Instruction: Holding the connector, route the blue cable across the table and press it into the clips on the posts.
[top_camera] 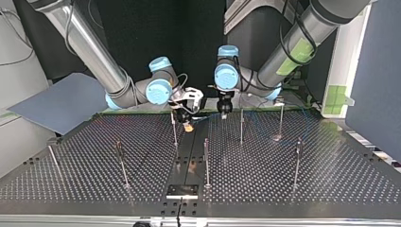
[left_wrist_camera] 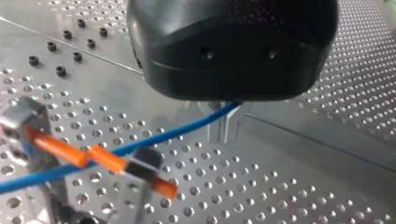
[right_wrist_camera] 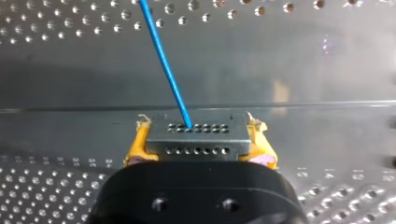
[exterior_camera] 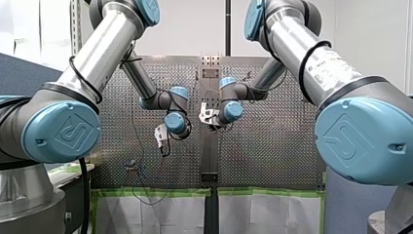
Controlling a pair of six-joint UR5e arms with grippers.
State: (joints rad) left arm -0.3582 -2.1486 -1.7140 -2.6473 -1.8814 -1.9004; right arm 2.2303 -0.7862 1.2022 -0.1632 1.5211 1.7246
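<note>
In the right wrist view my right gripper (right_wrist_camera: 200,156) is shut on the grey connector (right_wrist_camera: 196,137), its yellow pads (right_wrist_camera: 136,147) on either side. The blue cable (right_wrist_camera: 163,60) leaves the connector's face and runs out over the table. In the left wrist view the cable (left_wrist_camera: 187,128) passes between the metal fingers (left_wrist_camera: 215,128) of my left gripper (left_wrist_camera: 225,127), which stand close together on it. Beside it show orange pieces held in grey metal blocks. In the top view my right gripper (top_camera: 187,118) and my left gripper (top_camera: 223,109) hang side by side near the table's far middle.
Several thin posts stand on the perforated table (top_camera: 265,179), among them one (top_camera: 174,127) just by the right gripper, one (top_camera: 241,125) by the left gripper and one (top_camera: 206,161) nearer the camera. A dark centre strip (top_camera: 189,156) runs across the plate.
</note>
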